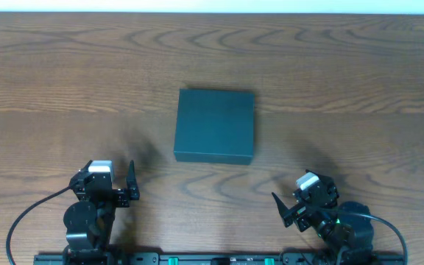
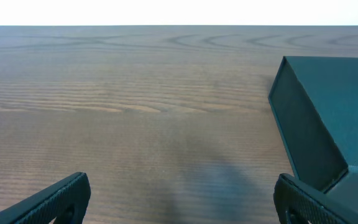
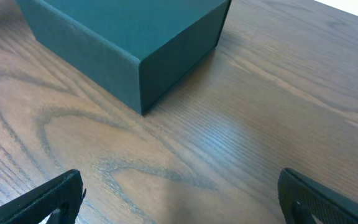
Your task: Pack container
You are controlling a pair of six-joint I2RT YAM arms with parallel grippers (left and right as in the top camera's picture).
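Observation:
The container (image 1: 215,126) is a dark teal rectangular box with its lid shut, standing in the middle of the wooden table. It shows at the right in the left wrist view (image 2: 328,118) and at the top left in the right wrist view (image 3: 129,43). My left gripper (image 1: 127,184) is open and empty near the table's front edge, left of the box; its fingers frame bare wood (image 2: 182,199). My right gripper (image 1: 282,210) is open and empty at the front right, below the box (image 3: 179,199). No snack packets are in view.
The wooden table (image 1: 65,73) stretches around the box. The arm bases and a black rail (image 1: 197,258) run along the front edge.

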